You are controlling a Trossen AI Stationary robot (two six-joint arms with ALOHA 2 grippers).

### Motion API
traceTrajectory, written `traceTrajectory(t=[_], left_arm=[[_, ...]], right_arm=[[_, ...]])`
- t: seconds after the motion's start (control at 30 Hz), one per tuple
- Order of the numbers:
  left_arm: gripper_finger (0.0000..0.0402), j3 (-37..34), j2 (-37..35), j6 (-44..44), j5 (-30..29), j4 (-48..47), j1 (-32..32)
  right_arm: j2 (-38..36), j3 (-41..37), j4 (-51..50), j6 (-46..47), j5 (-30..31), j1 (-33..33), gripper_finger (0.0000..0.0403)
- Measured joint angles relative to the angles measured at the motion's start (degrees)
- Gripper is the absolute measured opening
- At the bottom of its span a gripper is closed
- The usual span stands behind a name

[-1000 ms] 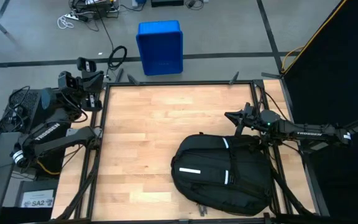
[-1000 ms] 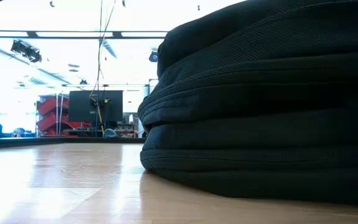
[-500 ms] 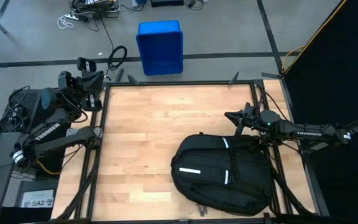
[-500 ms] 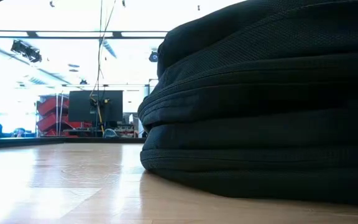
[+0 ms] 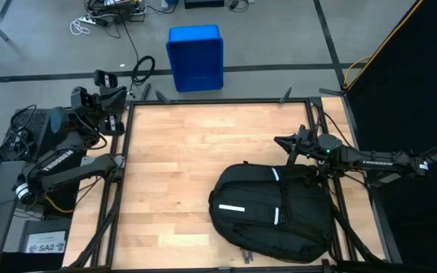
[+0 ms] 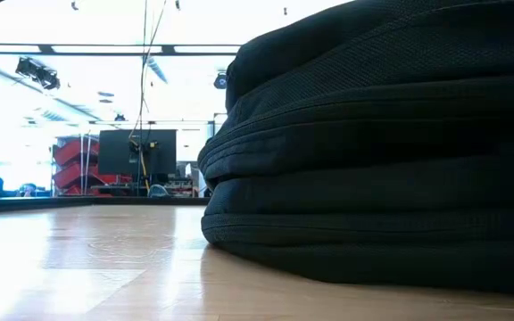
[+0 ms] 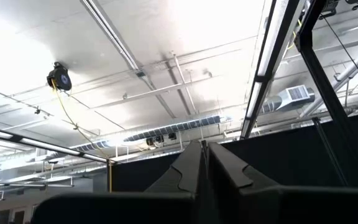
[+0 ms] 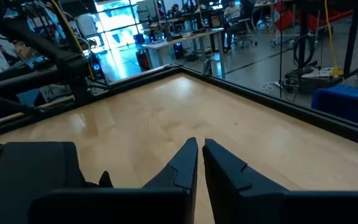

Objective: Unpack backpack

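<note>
nothing has moved: the backpack [image 5: 271,212] lies zipped, right gripper [image 5: 281,141] hovers closed and empty just beyond it, left gripper [image 5: 99,77] parked shut, so unpacking hasn't begun.

Blue bin [image 5: 195,58] on floor beyond wooden table [image 5: 180,152], cables [image 5: 97,19]

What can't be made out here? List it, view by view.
- Backpack contents: hidden by its own black fabric in the high view.
- Backpack's far end: cut off by the low view's right edge.
- Left gripper: shut, pointing at the ceiling, so its wrist view shows no table.
- Right gripper: shut; in its wrist view, only part of the backpack.
</note>
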Motion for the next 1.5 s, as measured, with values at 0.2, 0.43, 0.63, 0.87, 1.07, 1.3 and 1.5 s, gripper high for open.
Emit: traceTrajectory(t=[0.2,0.43,0.63,0.87,1.07,1.3,1.5], left_arm=[[0.0001,0.0,0.0,0.0,0.0,0.0,0.0],[0.0001,0.0,0.0,0.0,0.0,0.0,0.0],[0.0001,0.0,0.0,0.0,0.0,0.0,0.0],[0.0001,0.0,0.0,0.0,0.0,0.0,0.0],[0.0001,0.0,0.0,0.0,0.0,0.0,0.0],[0.0001,0.0,0.0,0.0,0.0,0.0,0.0],[0.0001,0.0,0.0,0.0,0.0,0.0,0.0]], right_arm=[[0.0,0.0,0.0,0.0,0.0,0.0,0.0001],[0.0,0.0,0.0,0.0,0.0,0.0,0.0004],[0.0,0.0,0.0,0.0,0.0,0.0,0.0005],[0.0,0.0,0.0,0.0,0.0,0.0,0.0001],[0.0,0.0,0.0,0.0,0.0,0.0,0.0004],[0.0,0.0,0.0,0.0,0.0,0.0,0.0001],[0.0,0.0,0.0,0.0,0.0,0.0,0.0006]])
